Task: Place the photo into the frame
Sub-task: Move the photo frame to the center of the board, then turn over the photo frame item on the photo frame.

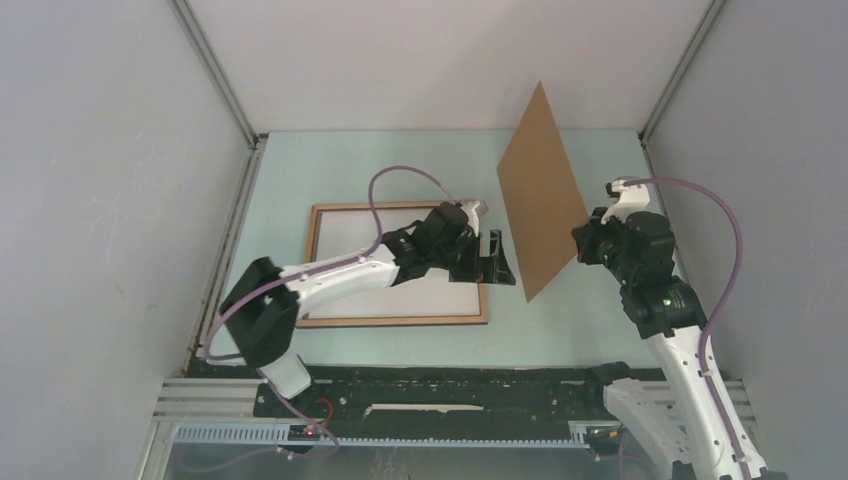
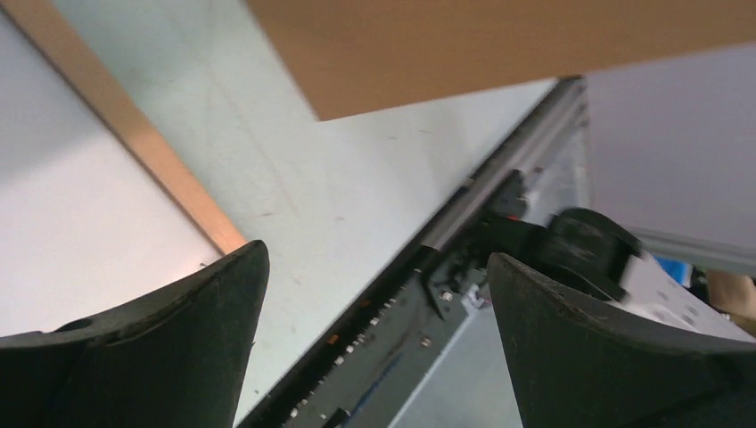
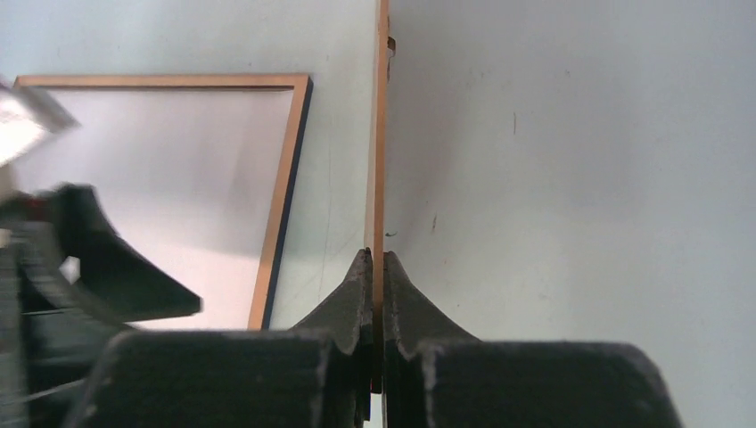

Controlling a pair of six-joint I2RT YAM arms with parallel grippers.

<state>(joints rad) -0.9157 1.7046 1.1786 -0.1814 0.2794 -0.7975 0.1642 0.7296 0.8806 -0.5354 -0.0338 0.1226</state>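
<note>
The frame (image 1: 390,320) lies flat on the pale green table, wood-brown face up; its rail also shows in the left wrist view (image 2: 134,134) and right wrist view (image 3: 285,178). A plain white sheet (image 1: 430,300) fills its opening, looking like the photo's back; no printed side shows. My left gripper (image 1: 497,258) hangs open over the frame's right edge, nothing between its fingers (image 2: 374,259). My right gripper (image 1: 583,248) is shut on the near edge of a brown backing board (image 1: 540,190), held upright right of the frame, edge-on between the fingertips (image 3: 378,257).
Grey enclosure walls (image 1: 120,200) stand close on the left, right and back. A black and aluminium rail (image 1: 450,395) runs along the near table edge by both arm bases. The board (image 2: 490,45) hangs just above and right of my left gripper.
</note>
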